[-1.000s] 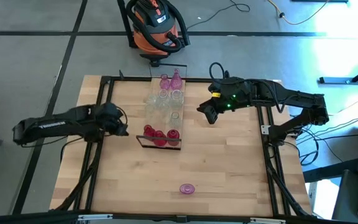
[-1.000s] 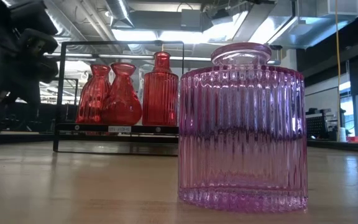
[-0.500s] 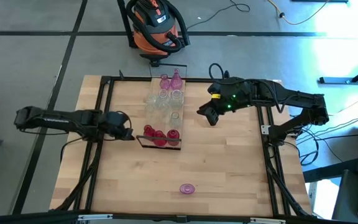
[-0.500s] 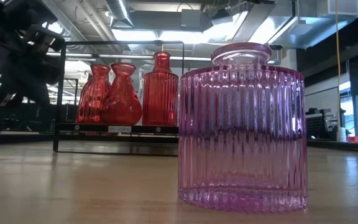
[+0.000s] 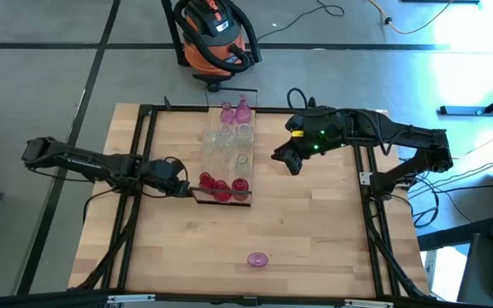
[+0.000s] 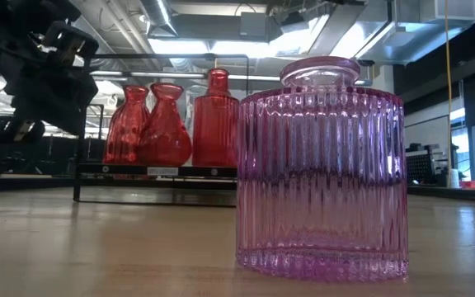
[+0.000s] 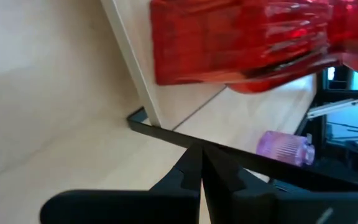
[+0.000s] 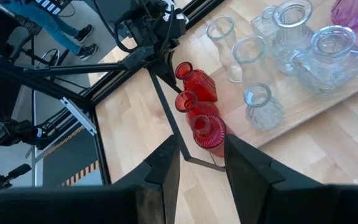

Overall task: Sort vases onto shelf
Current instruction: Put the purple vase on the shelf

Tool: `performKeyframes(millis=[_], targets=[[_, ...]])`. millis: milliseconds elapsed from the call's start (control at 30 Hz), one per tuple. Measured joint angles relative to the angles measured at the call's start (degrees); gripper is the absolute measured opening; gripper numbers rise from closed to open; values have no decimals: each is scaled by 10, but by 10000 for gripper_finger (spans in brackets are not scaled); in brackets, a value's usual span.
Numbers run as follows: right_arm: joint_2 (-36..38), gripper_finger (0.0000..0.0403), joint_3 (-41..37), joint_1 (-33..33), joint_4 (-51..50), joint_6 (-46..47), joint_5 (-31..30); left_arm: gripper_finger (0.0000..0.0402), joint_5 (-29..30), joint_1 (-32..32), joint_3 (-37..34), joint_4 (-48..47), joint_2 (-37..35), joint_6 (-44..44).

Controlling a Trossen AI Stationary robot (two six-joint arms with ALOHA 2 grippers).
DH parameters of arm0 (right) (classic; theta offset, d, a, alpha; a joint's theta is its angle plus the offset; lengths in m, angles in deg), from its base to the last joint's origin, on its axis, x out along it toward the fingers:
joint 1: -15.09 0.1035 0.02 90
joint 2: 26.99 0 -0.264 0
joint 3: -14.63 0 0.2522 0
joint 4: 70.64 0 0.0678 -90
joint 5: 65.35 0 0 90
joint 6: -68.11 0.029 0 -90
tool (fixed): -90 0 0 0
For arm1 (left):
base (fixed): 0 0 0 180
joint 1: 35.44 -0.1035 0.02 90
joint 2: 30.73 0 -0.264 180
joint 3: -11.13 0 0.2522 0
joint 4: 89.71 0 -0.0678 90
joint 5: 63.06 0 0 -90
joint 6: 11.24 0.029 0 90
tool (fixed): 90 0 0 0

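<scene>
My left gripper (image 5: 181, 184): fingers pressed together, empty, at the shelf's (image 5: 243, 157) black frame end.
My right gripper (image 5: 286, 159): fingers spread, empty, at 3 o'clock of the shelf.
Shelf contents: red vases (image 5: 220, 185), clear vases (image 5: 226, 139), pink vases (image 5: 234, 110), upright.
Stray pink vase (image 5: 258, 259): ribbed, on the table (image 5: 315, 231), at 6 o'clock of the shelf.

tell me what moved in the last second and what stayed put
The left gripper, shut and empty, swung in across the table toward the end of the shelf where the red vases stand, and is now right beside its black frame. The right gripper stayed open and hovering beside the shelf. The lone pink vase kept its place, but the red vases shifted slightly with their end of the shelf.
</scene>
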Motion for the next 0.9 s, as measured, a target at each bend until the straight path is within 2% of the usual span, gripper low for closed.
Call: performKeyframes(millis=[267,733,900], targets=[[0,115,0,0,-6,-9,0,0,14,22,0,45,17,-21],[0,115,0,0,-30,-28,15,0,54,49,0,78,17,-25],[0,115,0,0,-35,-30,23,0,49,50,0,75,17,-26]])
